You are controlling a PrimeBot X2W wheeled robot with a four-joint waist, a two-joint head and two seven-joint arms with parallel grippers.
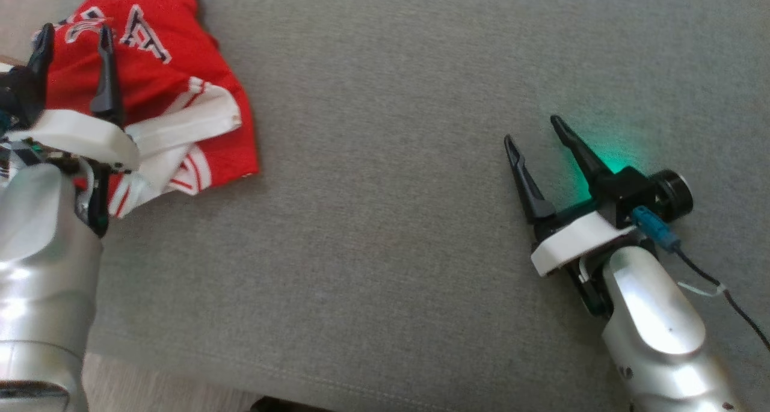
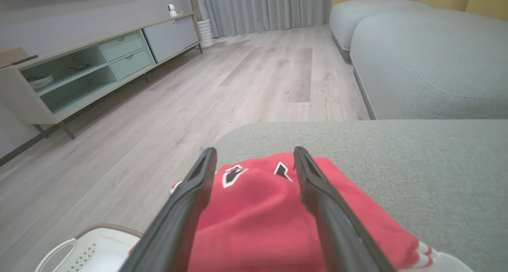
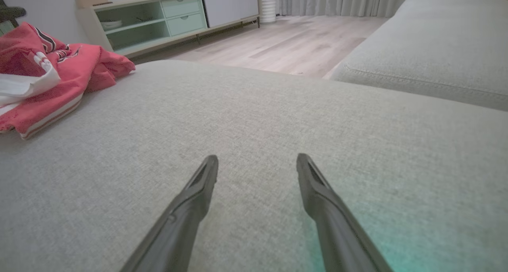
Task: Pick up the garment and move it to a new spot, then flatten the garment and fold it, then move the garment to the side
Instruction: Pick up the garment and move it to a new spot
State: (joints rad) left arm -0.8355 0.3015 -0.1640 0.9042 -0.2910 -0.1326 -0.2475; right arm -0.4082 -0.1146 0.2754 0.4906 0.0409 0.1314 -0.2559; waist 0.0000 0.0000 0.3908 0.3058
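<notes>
Garment point(image 1: 174, 99) lies crumpled by the sofa's point(image 1: 385, 219) left edge, with the open left claw point(image 1: 77, 32) over it. The right claw point(image 1: 532, 129) is open, well apart.

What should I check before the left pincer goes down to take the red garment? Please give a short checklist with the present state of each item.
1. Left pincer open: ok, its fingers stand wide apart.
2. Left pincer above the garment: ok, red cloth lies between its fingers in the left wrist view.
3. Fingers touching the cloth: no, they are above it.
4. Garment held: not ok, nothing is gripped.
5. Right pincer open and away from the garment: ok, it is over the grey cushion.
6. Room for a new spot: ok, much cushion lies to the garment's right.
</notes>
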